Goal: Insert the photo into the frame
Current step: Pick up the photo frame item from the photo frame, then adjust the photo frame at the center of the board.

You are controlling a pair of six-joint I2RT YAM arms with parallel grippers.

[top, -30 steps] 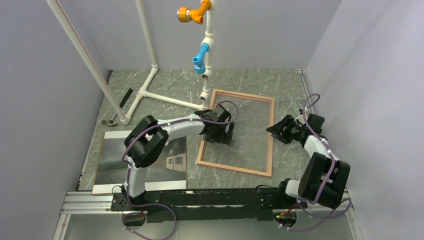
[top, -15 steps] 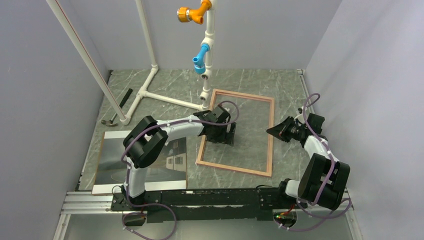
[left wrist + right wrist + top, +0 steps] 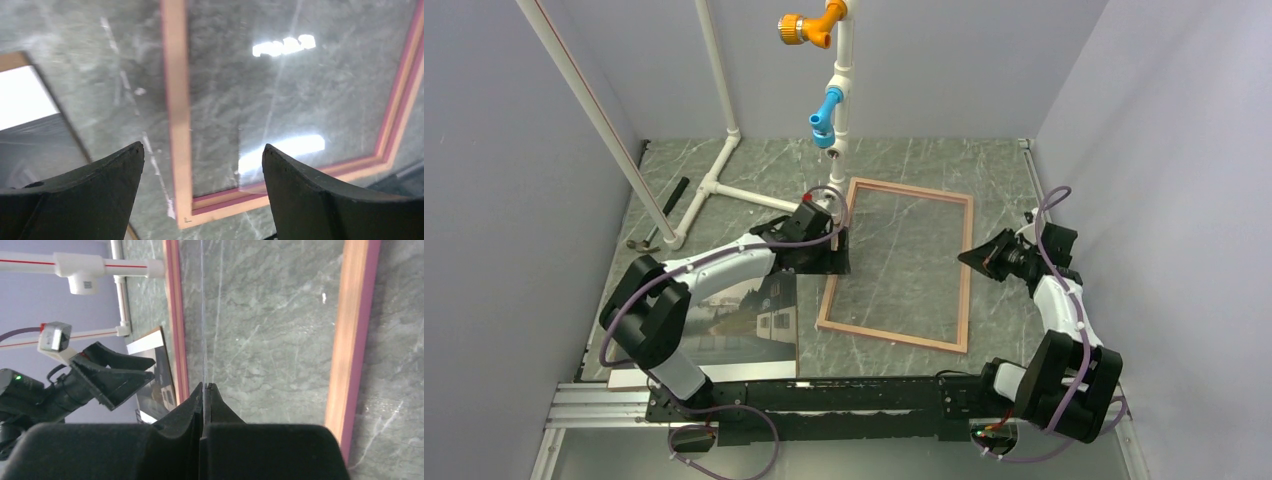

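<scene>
The right fingers [image 3: 192, 405] pinch the edge of the clear pane [image 3: 300, 100], apparently to open the face-down frame [image 3: 890, 338] for the photo [image 3: 744, 325] lying beside it on the surface [image 3: 904, 160], while the left fingers [image 3: 100, 180] hover apart, empty.

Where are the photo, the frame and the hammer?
photo [image 3: 756, 320]: top view, on the printed house.
frame [image 3: 892, 338]: top view, on its near wooden rail.
hammer [image 3: 667, 207]: top view, on its black handle.
</scene>
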